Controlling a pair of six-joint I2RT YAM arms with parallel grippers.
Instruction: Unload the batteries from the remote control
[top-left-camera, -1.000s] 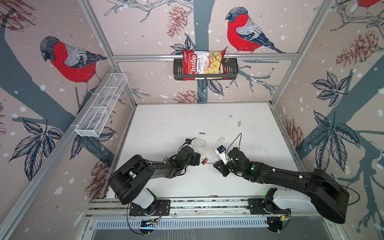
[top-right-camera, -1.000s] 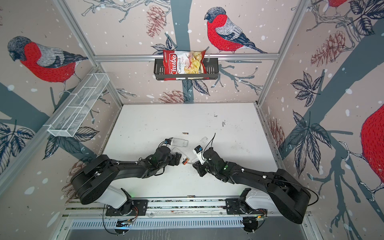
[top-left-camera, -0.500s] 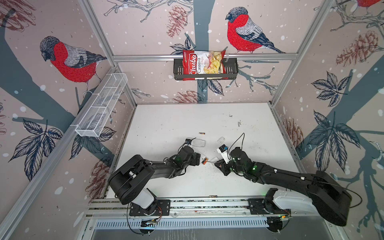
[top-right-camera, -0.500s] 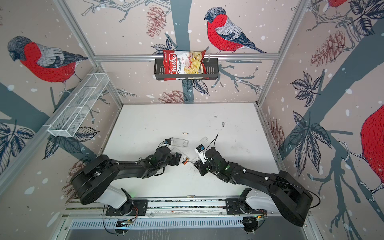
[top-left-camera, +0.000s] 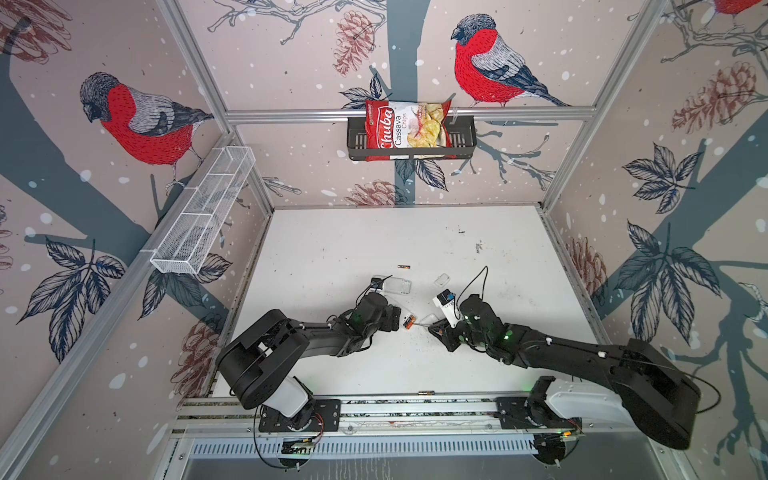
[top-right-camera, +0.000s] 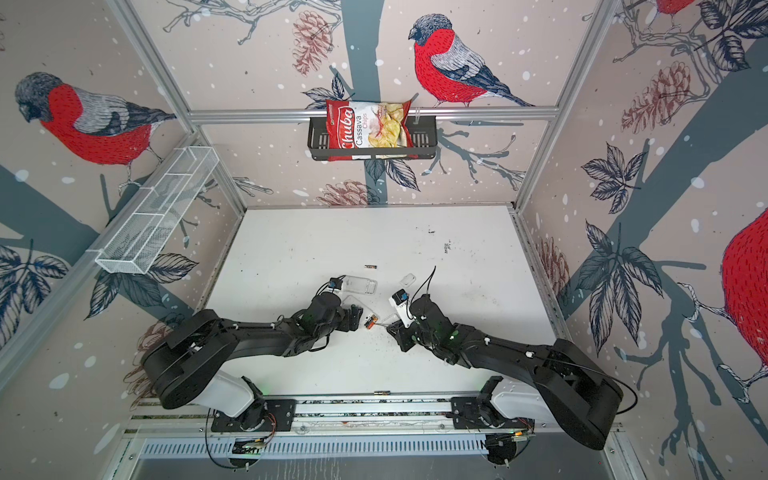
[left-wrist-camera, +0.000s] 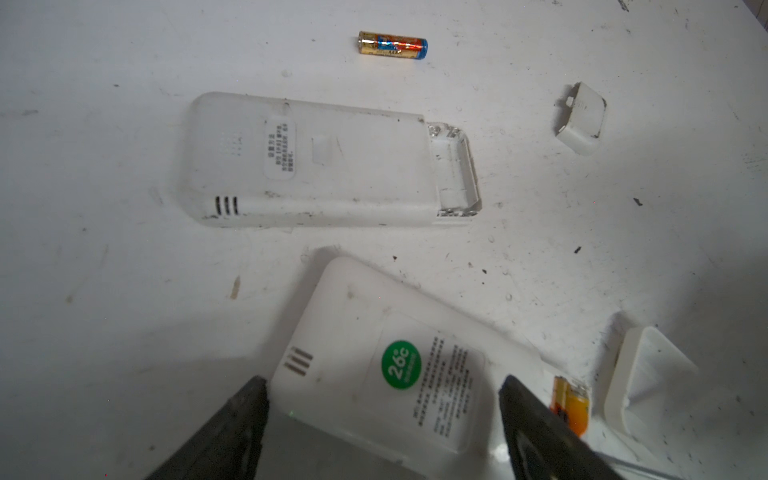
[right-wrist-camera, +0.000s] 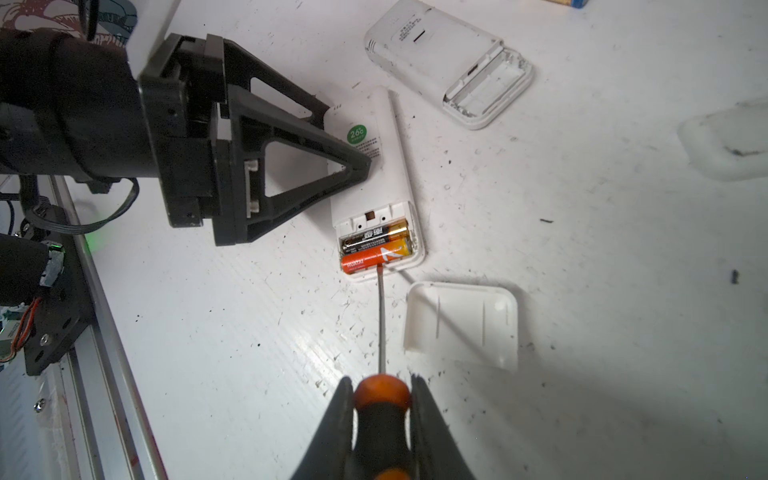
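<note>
A white remote control (right-wrist-camera: 374, 183) with a green sticker lies back-up on the table, its compartment uncovered. Inside sit two batteries, one black and gold (right-wrist-camera: 376, 237), one orange (right-wrist-camera: 374, 259); they also show in both top views (top-left-camera: 409, 322) (top-right-camera: 371, 322). My left gripper (left-wrist-camera: 381, 381) is open, its fingers spread over the remote's upper end. My right gripper (right-wrist-camera: 381, 380) is shut on an orange-and-black screwdriver (right-wrist-camera: 380, 316). The screwdriver's tip touches the orange battery's side. A loose battery (left-wrist-camera: 392, 45) lies farther back on the table.
A second white remote (left-wrist-camera: 316, 162) lies back-up with an empty compartment, its small cover (left-wrist-camera: 582, 118) beside it. Another loose cover (right-wrist-camera: 461, 322) lies right of the screwdriver shaft. The metal rail (top-left-camera: 374, 405) runs along the front edge.
</note>
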